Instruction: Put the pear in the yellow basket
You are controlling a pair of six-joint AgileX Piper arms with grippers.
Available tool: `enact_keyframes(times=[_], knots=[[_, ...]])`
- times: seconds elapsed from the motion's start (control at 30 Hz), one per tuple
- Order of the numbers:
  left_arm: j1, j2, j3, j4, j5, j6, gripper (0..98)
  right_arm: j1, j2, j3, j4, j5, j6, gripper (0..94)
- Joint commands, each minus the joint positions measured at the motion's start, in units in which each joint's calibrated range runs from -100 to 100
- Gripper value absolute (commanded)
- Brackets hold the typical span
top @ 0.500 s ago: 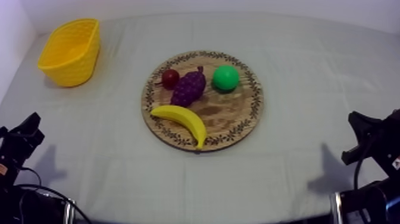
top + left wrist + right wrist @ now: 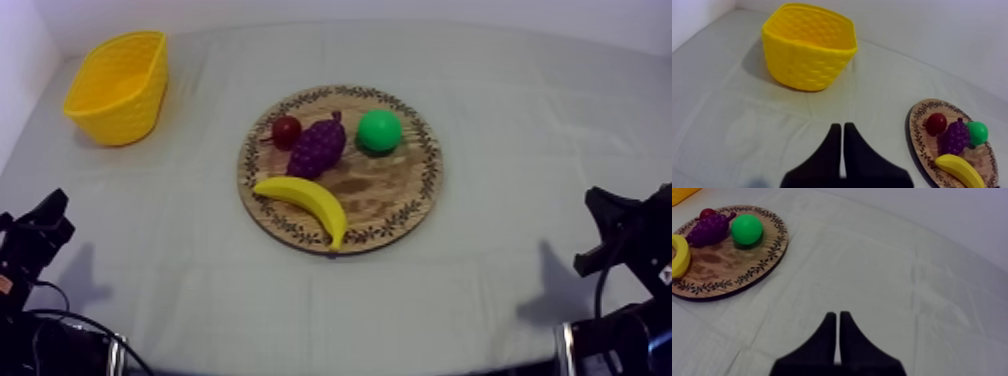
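Left gripper point(image 2: 839, 125): fingers are pressed together in a wedge, nothing held, raised at the near left.
Right gripper point(image 2: 837, 314): same deal, clamped on nothing, near right.
Board point(image 2: 425, 185): set in the middle, banana point(image 2: 305, 200) laid along its near rim.
Pear point(image 2: 379, 130): green, sat on the far right part of the wood, just beside the grapes point(image 2: 318, 147).
Long axis: none can be made out, it looks round tbh.
Nearer arm: the right one, probably. The fruit is found ahead and left of its jaws.
Basket point(image 2: 118, 85): far left corner, well apart from everything else, so a long carry is expected.
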Motion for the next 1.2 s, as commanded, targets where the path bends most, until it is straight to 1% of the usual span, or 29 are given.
enact_keyframes(times=[0.0,0.07,0.1,0.13,0.17,0.2,0.3,0.37,0.4,0.43,0.5,0.67,0.8,0.9,1.0,1.17], knots=[[0.0,0.0,0.0,-0.06,0.0,-4.0,0.1,0.0,0.0,0.0,0.0,0.0,0.0,0.4],[0.0,0.0,0.0,-0.07,0.1,-8.7,0.1,0.0,0.0,0.0,0.0,0.0,0.0,0.4],[0.0,0.0,0.0,-0.07,0.1,-10.1,0.1,0.0,0.0,0.0,0.0,0.0,0.0,0.4],[0.0,0.0,0.0,-0.07,0.1,-10.6,0.1,0.0,0.0,0.0,0.0,0.0,0.0,0.4],[0.0,0.0,0.0,-0.08,0.1,-10.3,0.1,0.0,0.0,0.0,0.0,0.0,0.0,0.4],[0.0,0.0,0.0,-0.08,0.1,-9.4,0.1,0.0,0.0,0.0,0.0,0.0,0.0,0.4],[0.7,0.0,0.0,-0.08,0.1,-4.7,0.1,0.0,0.0,0.0,0.0,0.0,0.0,0.4],[1.2,0.0,0.0,-0.04,0.1,-2.3,0.1,0.0,0.0,0.0,0.0,0.0,0.0,0.4],[1.6,0.0,-0.1,0.13,0.1,-1.7,0.1,0.0,0.0,0.0,0.0,0.0,0.0,0.4],[1.9,-0.1,-0.2,0.70,0.1,-1.8,0.1,0.0,0.0,0.0,0.0,0.0,0.0,0.4],[2.4,-0.2,-0.7,2.97,0.6,-3.3,0.1,0.0,0.0,0.0,0.0,0.0,0.0,0.4],[2.6,1.1,-2.4,10.77,3.0,-11.6,0.0,0.0,0.0,0.0,0.0,0.0,0.0,0.4],[2.9,4.7,-5.3,15.55,5.8,-17.5,0.0,0.0,0.0,0.0,0.0,0.0,0.0,0.4],[3.1,8.2,-8.4,18.32,8.4,-20.6,0.0,0.0,0.0,0.0,0.0,0.0,0.0,0.4],[3.2,11.8,-11.6,20.72,11.1,-22.3,0.0,0.0,0.0,0.0,0.0,0.0,0.0,0.4],[3.9,18.6,-16.2,23.05,14.2,-23.6,0.0,0.0,0.0,0.0,0.0,0.0,0.0,0.4]])
